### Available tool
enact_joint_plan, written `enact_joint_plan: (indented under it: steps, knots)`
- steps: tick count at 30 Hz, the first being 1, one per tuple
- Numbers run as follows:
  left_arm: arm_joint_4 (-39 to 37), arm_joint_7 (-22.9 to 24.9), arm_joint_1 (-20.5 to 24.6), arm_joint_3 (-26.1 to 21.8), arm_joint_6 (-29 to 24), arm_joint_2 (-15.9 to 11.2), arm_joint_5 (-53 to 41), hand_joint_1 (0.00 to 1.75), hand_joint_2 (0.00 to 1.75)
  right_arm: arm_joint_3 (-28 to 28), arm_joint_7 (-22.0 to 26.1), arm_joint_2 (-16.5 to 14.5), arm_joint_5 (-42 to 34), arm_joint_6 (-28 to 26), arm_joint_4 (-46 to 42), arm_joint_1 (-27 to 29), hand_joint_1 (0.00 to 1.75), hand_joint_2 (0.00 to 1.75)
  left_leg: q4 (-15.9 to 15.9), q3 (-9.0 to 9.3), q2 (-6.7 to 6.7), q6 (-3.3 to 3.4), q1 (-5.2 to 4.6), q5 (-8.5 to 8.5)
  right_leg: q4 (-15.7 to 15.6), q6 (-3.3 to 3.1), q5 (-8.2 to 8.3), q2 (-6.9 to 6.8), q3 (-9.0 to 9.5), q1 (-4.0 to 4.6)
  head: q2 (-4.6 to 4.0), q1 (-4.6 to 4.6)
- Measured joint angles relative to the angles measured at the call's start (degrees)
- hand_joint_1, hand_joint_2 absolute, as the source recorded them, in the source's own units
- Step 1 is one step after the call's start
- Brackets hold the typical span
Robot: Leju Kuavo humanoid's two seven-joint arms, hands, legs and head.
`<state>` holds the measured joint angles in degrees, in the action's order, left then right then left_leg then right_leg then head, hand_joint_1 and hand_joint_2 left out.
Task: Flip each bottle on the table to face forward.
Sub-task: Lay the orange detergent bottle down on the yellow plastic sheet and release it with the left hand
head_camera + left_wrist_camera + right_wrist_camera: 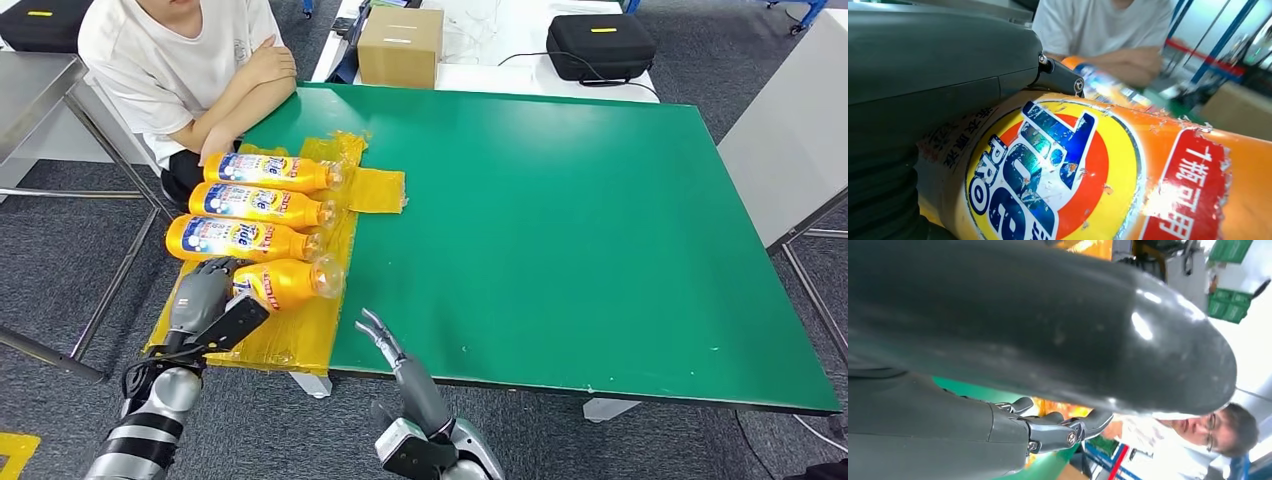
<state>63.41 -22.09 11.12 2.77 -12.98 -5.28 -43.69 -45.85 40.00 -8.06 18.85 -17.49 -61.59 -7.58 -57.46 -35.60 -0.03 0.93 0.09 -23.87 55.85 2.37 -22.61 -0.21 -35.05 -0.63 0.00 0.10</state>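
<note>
Right robot hand (380, 335) is held over the near edge of the green surface (580, 220), fingers extended and apart, nothing gripped. Left robot hand (205, 295) is wrapped on the base of the nearest orange detergent bottle (290, 282), held above yellow sheeting (300, 335). Three more detergent bottles (245, 238) are laid side by side just beyond, labels up. A person's forearm (235, 110) is rested at the far-left corner. A cardboard box (400, 45) is seen farther back.
</note>
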Motion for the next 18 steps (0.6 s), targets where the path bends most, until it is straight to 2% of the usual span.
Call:
enact_joint_plan:
  steps: [6,9,10,12,13,14,16,18]
  knots:
    - [-6.49,-0.69,2.31,0.31,8.55,-3.55,-4.19,1.75,1.75,-1.56,0.00,1.01,-2.29,0.23,-0.45,0.10,0.00,0.00,0.03,0.11,-0.10,0.00,-0.01,-0.01,0.00,-0.04,-0.04,-0.02,0.18,-0.01,0.00,0.01]
    - [-9.26,-0.56,3.76,1.24,8.14,-4.56,-6.31,1.70,1.75,-2.33,0.00,1.13,-3.37,0.38,-0.56,-0.25,0.00,0.00,0.05,0.30,-0.13,-0.07,-0.01,-0.06,0.00,-0.07,-0.06,-0.01,0.33,-0.01,0.00,0.01]
    - [-10.16,-0.33,4.21,1.54,7.47,-4.63,-7.08,1.57,1.75,-2.54,0.00,1.14,-3.66,0.54,-0.59,-0.34,0.00,0.00,0.05,0.36,-0.12,-0.09,-0.01,-0.07,0.01,-0.08,-0.05,-0.01,0.37,-0.01,0.00,0.01]
    - [-12.26,0.45,5.28,2.40,5.80,-4.62,-9.08,1.17,1.75,-2.98,0.00,1.14,-3.86,0.75,-0.60,-0.56,0.00,0.00,0.05,0.50,-0.11,-0.11,0.00,-0.06,0.01,-0.10,-0.05,-0.01,0.47,0.00,0.00,0.01]
    - [-13.32,1.04,5.90,2.94,5.03,-4.54,-10.15,0.85,1.75,-3.19,0.00,1.14,-3.82,0.76,-0.59,-0.68,0.00,0.00,0.05,0.57,-0.12,-0.12,0.00,-0.05,0.03,-0.11,-0.04,-0.01,0.52,0.00,0.00,0.00]
    - [-14.46,1.78,6.60,3.49,4.32,-4.41,-11.27,0.64,1.75,-3.34,0.00,1.14,-3.82,0.76,-0.59,-0.78,0.00,0.00,0.05,0.63,-0.13,-0.14,0.00,-0.04,0.04,-0.12,-0.05,-0.01,0.58,0.00,0.00,-0.01]
    - [-16.60,3.53,8.02,4.47,3.28,-4.05,-13.18,0.30,1.75,-3.57,0.00,1.14,-3.98,0.80,-0.58,-0.95,0.00,0.00,0.07,0.77,-0.19,-0.17,0.00,-0.02,0.08,-0.19,-0.11,-0.06,0.72,0.00,0.00,-0.02]
    - [-18.70,4.89,9.40,5.28,2.76,-3.66,-14.65,0.15,1.75,-3.72,0.00,1.14,-4.29,1.01,-0.57,-1.14,0.00,0.00,0.09,0.97,-0.34,-0.27,0.00,-0.06,0.09,-0.26,-0.26,-0.20,0.76,0.00,0.00,-0.01]
